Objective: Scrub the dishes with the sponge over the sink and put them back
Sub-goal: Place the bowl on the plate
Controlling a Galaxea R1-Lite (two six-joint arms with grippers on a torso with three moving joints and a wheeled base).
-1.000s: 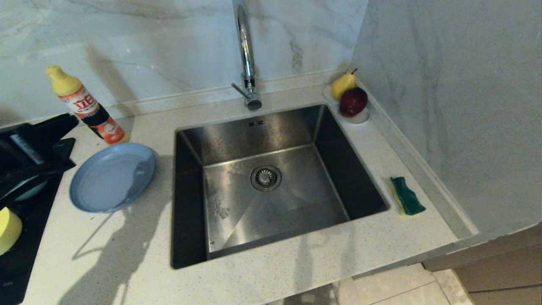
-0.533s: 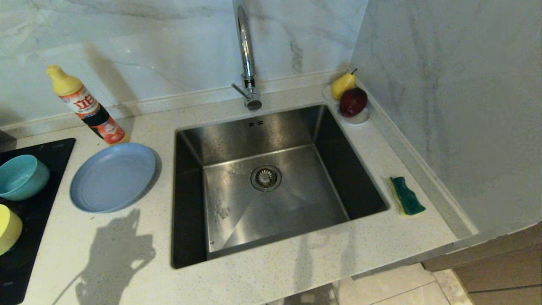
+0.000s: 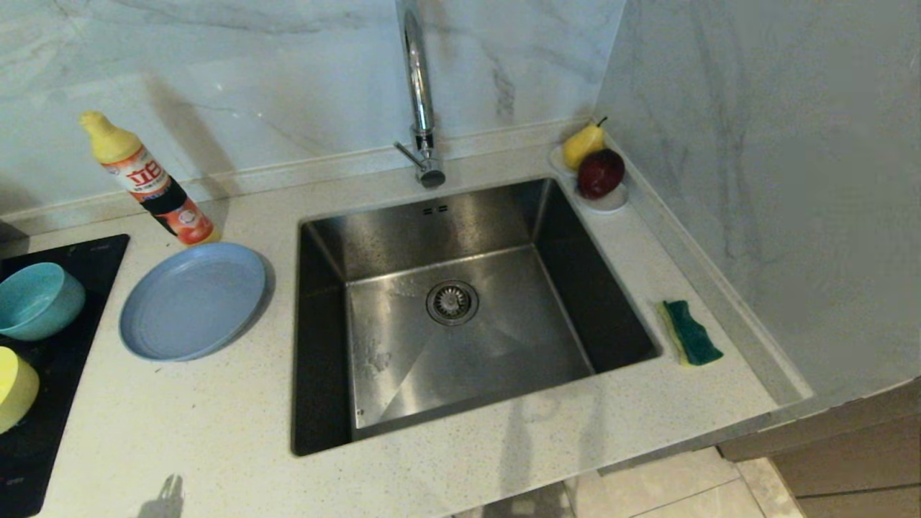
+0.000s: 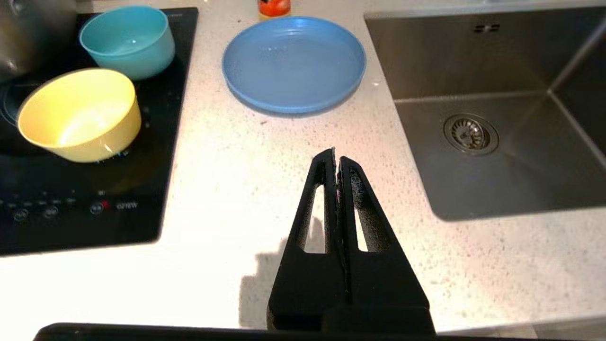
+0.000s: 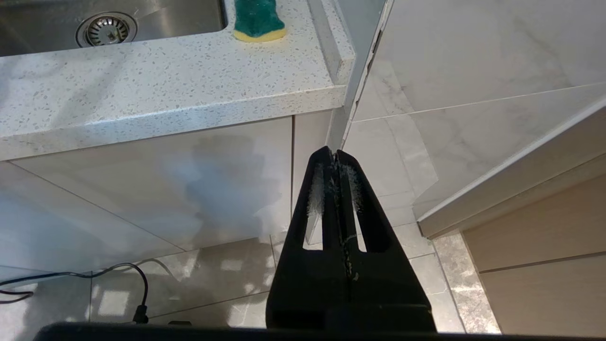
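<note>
The grey-blue plate (image 3: 192,300) lies on the counter left of the steel sink (image 3: 460,316). On the black cooktop (image 3: 43,410) at the far left sit the teal bowl (image 3: 36,299) and the yellow bowl (image 3: 14,388). Right of the sink, the green-and-yellow sponge (image 3: 689,332) rests on the counter. My left gripper (image 4: 336,156) is shut and empty, hovering over bare counter in front of the plate (image 4: 293,64), out of the head view. My right gripper (image 5: 334,155) is shut and empty, hanging below the counter's front edge, with the sponge (image 5: 258,20) up on the counter.
A detergent bottle (image 3: 147,180) stands behind the plate. A small white dish with a pear and a red apple (image 3: 599,173) sits in the back right corner. The chrome faucet (image 3: 419,93) rises behind the sink. A marble wall bounds the counter's right side.
My left arm has drawn back from over the cooktop and left the head view, uncovering the teal bowl. Its shadow slid down the counter toward the front edge. Dishes and sponge stayed put.
</note>
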